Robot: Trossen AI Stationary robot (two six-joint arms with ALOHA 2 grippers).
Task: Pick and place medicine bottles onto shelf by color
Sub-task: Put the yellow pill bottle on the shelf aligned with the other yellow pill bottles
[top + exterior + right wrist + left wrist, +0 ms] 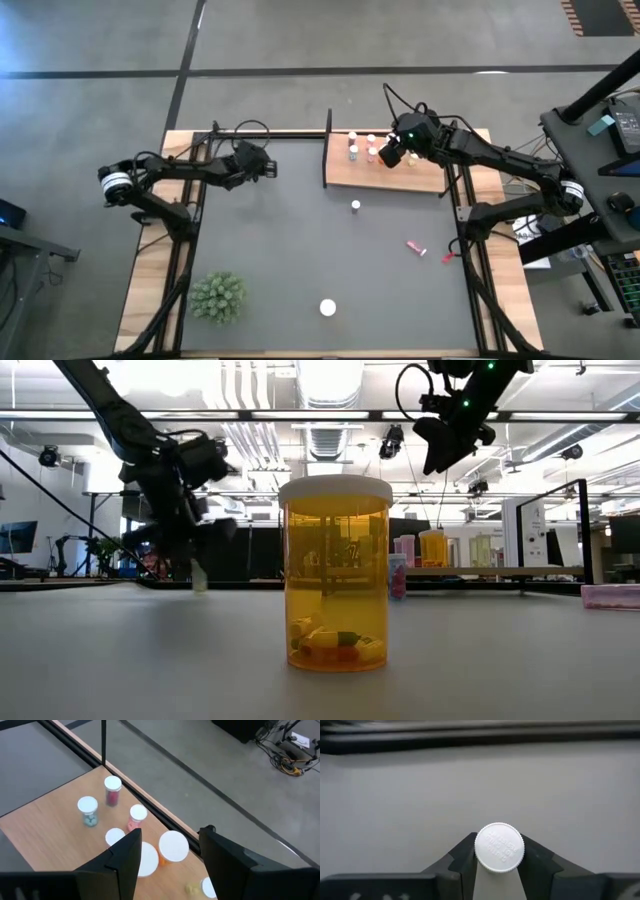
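My left gripper (268,166) is at the mat's far left, shut on a small medicine bottle with a white cap (499,847) and a pale body. The shelf (400,178), a light-brown board, lies at the far right and carries several bottles (112,790). My right gripper (167,851) hovers open above them, touching nothing. Loose on the mat are a white-capped bottle (355,206), a pink one lying on its side (416,247) and an orange one standing upright (337,575). My left gripper pinches the bottle between its two fingers (463,857), which lie on opposite sides of the body (497,882) just under the cap. The fingers slant down at it from the table's left. Whether its base rests on the mat does not show.
A spiky green plant (217,297) stands at the mat's near left. Thin black posts (328,125) rise at the shelf's ends. A small red piece (447,258) lies by the mat's right edge. The dark mat's middle (300,240) is bare.
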